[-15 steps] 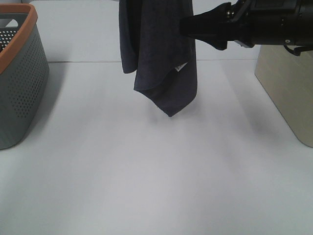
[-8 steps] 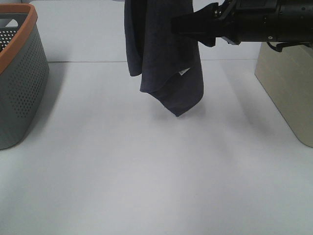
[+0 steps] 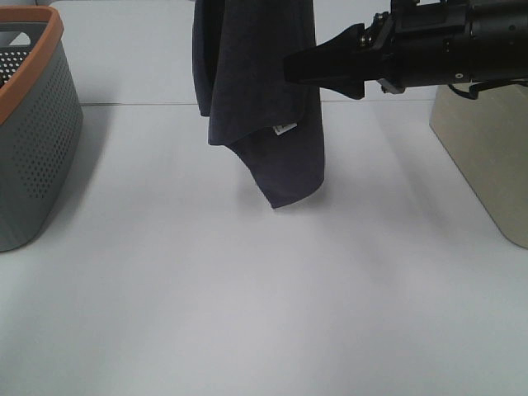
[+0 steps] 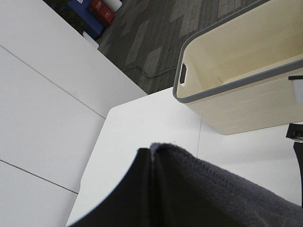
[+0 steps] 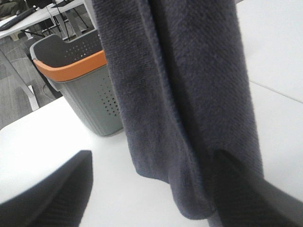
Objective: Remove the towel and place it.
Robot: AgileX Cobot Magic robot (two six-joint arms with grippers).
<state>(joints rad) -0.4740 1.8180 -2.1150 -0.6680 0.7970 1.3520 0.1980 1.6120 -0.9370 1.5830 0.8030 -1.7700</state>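
Observation:
The dark charcoal towel (image 3: 264,82) hangs in folds from above the top edge of the exterior view, its lowest corner just above the white table (image 3: 247,297). A small white tag (image 3: 285,128) shows on it. My right gripper (image 3: 290,68) reaches in from the right at the towel's right edge. In the right wrist view the right gripper (image 5: 151,198) is open, with the towel (image 5: 180,94) hanging just ahead between its spread fingers. My left gripper is out of the exterior view. The left wrist view shows the towel (image 4: 213,189) bunched against a black finger (image 4: 128,194).
A grey perforated basket with an orange rim (image 3: 33,124) stands at the left edge of the table; it also shows in the right wrist view (image 5: 80,90). A cream bin (image 3: 487,157) stands at the right edge, and in the left wrist view (image 4: 236,94) it looks empty.
The towel has swung left and its lower corner has shifted left. The right gripper has moved left and a little lower, closer against the towel's edge.

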